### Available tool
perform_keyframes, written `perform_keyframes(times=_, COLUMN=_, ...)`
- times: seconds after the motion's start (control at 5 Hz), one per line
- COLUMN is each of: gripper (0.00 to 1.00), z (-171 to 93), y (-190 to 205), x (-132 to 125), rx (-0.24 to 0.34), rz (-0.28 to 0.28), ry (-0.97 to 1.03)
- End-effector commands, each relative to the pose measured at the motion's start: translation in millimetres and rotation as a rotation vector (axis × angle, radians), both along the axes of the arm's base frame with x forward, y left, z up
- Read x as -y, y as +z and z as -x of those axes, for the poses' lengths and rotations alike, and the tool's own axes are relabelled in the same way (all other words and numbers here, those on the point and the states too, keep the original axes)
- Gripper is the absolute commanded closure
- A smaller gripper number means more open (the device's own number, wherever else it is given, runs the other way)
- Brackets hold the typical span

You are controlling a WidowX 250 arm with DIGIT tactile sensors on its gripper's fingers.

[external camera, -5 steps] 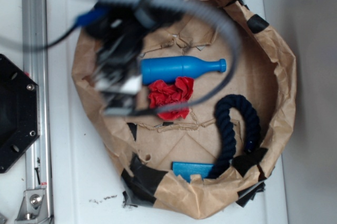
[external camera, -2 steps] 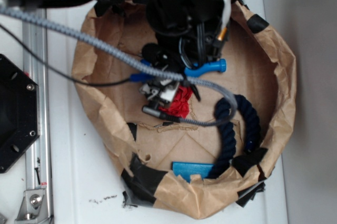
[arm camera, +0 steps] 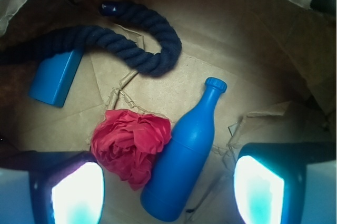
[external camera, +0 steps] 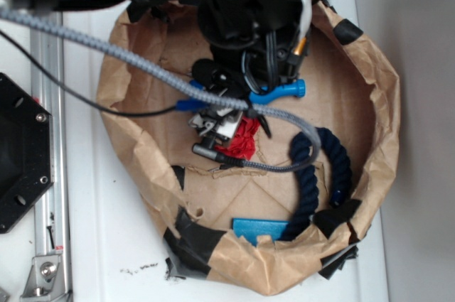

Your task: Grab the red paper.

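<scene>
Red paper (arm camera: 131,147) lies crumpled on the brown kraft paper floor (arm camera: 174,84), touching the blue bottle (arm camera: 185,156) at its side and sitting nearer one finger (arm camera: 71,192) than the other. A dark rope (arm camera: 126,45) and a blue block (arm camera: 54,76) rest well beyond it. The hand (arm camera: 167,195) is spread wide, holding nothing. Best approach, I judge: shift toward the wad so it centres between the 2 fingers, keep the bottle outside, then descend and close.

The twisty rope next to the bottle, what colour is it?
Dark navy blue. The rope shows best in the wrist view, curling beside the blue bottle.
</scene>
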State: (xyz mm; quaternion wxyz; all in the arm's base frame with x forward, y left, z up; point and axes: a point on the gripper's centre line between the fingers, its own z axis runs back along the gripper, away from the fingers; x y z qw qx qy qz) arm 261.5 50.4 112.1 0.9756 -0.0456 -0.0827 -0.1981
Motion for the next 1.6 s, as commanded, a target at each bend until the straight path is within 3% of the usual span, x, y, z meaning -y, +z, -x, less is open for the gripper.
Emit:
perform_keyframes(times=0.0, gripper=0.0, z=11.6, y=-70.0, x=45.8, rx=-0.04, rz=-0.012, ry=-0.215)
perform_keyframes(times=0.2, gripper=0.0, z=20.4, y=-81.3, x=66.4, rx=-0.072, rz=0.003, ry=-0.249)
perform_keyframes(times=0.4, gripper=0.0, z=13.9, y=-83.4, x=83.9, rx=-0.067, rz=0.019, ry=-0.196)
perform_keyframes(times=0.6, gripper=0.0, z=3.6, y=-81.4, x=100.8, rx=-0.069, rz=-0.006, ry=-0.224)
perform_keyframes(times=0.8, gripper=1.0, z=-1.4, y=-79.4, x=92.4, rx=-0.054, rz=-0.042, ry=-0.141)
perform_keyframes(times=1.0, gripper=1.0, z=-10.9, y=-53.3, x=75.4, rx=0.012, rz=-0.105, ry=-0.015)
perform_keyframes(times=1.2, gripper=1.0, z=-19.4, y=-3.9, x=55.0, rx=0.127, rz=-0.118, ry=0.107)
perform_keyframes(times=1.4, gripper=1.0, z=-16.7, y=44.4, x=34.0, rx=0.191, rz=-0.073, ry=0.223)
